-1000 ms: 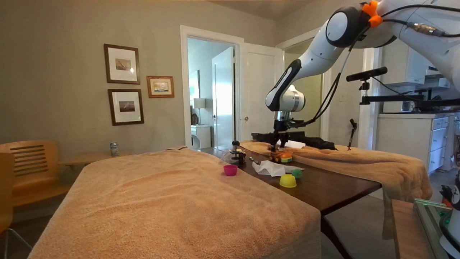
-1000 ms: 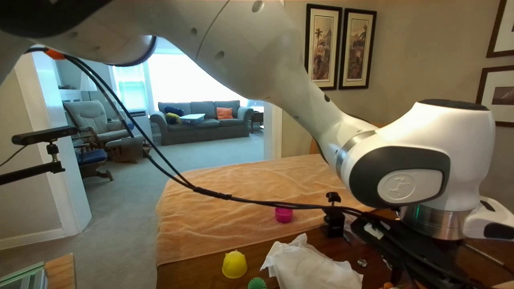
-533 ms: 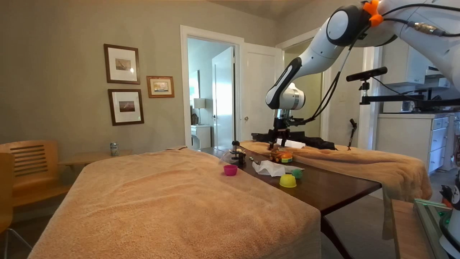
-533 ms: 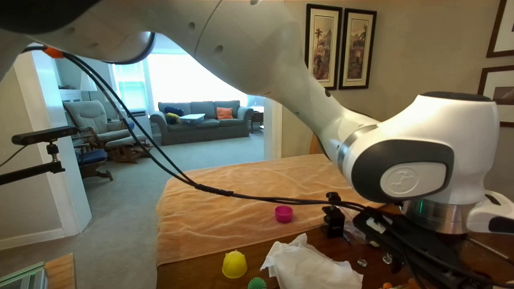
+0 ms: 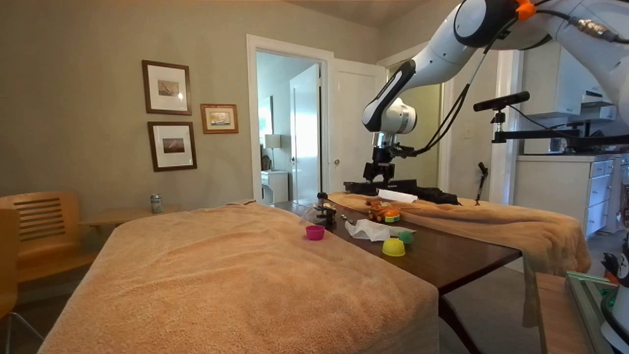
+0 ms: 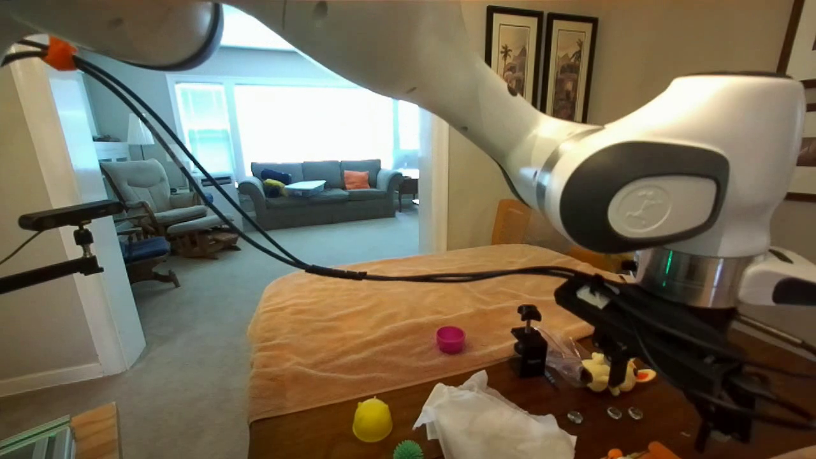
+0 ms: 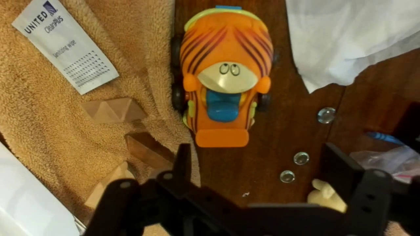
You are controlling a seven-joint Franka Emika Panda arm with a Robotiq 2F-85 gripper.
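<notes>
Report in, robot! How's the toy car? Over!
Pincer open, empty. Orange toy car below, not held. Nothing covers it; white sheet lies beside, apart.

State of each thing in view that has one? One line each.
Tool: open, holding nothing
Toy car: upright on its wheels
Yellow cup: upside down
Pink cup: right way up
White cloth: rumpled
Black clamp: upright
Doorway door: open
Drink can: upright; opened unclear
Wipe packet: flat; sealed or not unclear
</notes>
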